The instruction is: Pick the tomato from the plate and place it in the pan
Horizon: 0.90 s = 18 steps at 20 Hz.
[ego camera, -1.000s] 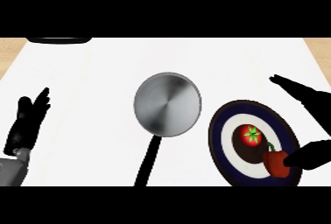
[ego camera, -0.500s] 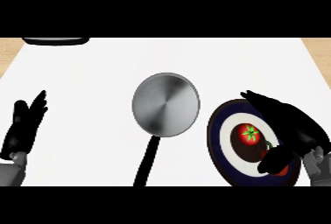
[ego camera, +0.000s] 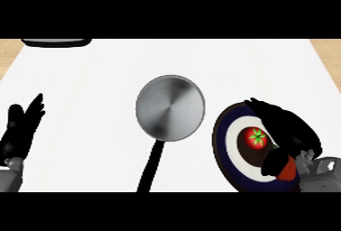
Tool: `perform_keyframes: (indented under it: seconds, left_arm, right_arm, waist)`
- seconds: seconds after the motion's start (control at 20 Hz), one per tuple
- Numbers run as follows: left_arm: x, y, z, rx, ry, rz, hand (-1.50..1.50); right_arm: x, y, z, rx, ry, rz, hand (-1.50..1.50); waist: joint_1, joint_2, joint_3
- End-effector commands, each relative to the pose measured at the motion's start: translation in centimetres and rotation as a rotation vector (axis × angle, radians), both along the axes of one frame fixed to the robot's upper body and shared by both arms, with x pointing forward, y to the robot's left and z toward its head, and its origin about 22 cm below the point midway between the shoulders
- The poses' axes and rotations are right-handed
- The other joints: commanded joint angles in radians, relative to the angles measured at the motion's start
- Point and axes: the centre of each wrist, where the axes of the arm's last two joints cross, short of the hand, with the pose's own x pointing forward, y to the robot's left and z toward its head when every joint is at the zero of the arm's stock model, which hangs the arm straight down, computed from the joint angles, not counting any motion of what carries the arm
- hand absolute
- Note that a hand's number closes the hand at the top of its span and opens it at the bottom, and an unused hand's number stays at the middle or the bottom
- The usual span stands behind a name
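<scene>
A red tomato (ego camera: pixel 256 137) with a green stem lies at the centre of a round plate (ego camera: pixel 226 153) with a dark blue rim, at the lower right. My right hand (ego camera: pixel 290 131) hangs over the plate's right half, its fingers curving down beside the tomato and its thumb below it, not closed on it. The steel pan (ego camera: pixel 170 107) sits in the middle of the white counter, its black handle (ego camera: pixel 153 164) pointing toward me. My left hand (ego camera: pixel 20 131) rests open at the left edge, fingers up.
A dark object (ego camera: pixel 57 42) shows partly at the counter's far left edge. Wooden flooring (ego camera: pixel 328 49) appears past the counter's right corner.
My right hand has come in from the right and lowered over the plate, its fingers curving round the red pepper at the tomato's lower right. The left hand, pan and tomato have stayed put.
</scene>
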Motion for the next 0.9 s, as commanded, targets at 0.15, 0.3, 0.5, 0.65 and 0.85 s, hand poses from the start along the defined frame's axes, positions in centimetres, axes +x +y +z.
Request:
perform_keyframes:
  seconds: [0.15,0.3,0.5,0.65,0.85]
  left_arm:
    - [1.4,-1.6,0.6,-0.014,0.006,-0.004,0.00]
    - [1.1,0.4,-0.9,-0.003,0.010,-0.010,0.00]
    - [-0.6,-0.4,-0.2,-0.032,0.001,0.010,0.00]
    - [0.4,-0.8,0.1,-0.004,0.016,-0.001,0.00]
    - [0.2,0.5,2.0,-0.011,-0.014,0.018,0.00]
  right_arm:
    - [0.0,0.1,0.3,-0.012,0.035,-0.006,-1.50]
    - [0.8,0.5,-2.4,-0.002,0.018,0.010,-1.50]
    - [-0.4,-0.4,-2.5,-0.004,0.022,0.005,-1.50]
    - [-0.1,1.0,-5.5,-0.002,0.013,0.014,-1.50]
    - [1.4,-0.5,-4.5,-0.017,0.060,0.001,-1.50]
  waist:
    - [-0.003,0.000,0.000]
    - [-0.003,0.001,0.000]
    - [-0.002,-0.001,0.000]
    - [-0.002,0.000,0.000]
    - [0.000,0.000,0.000]
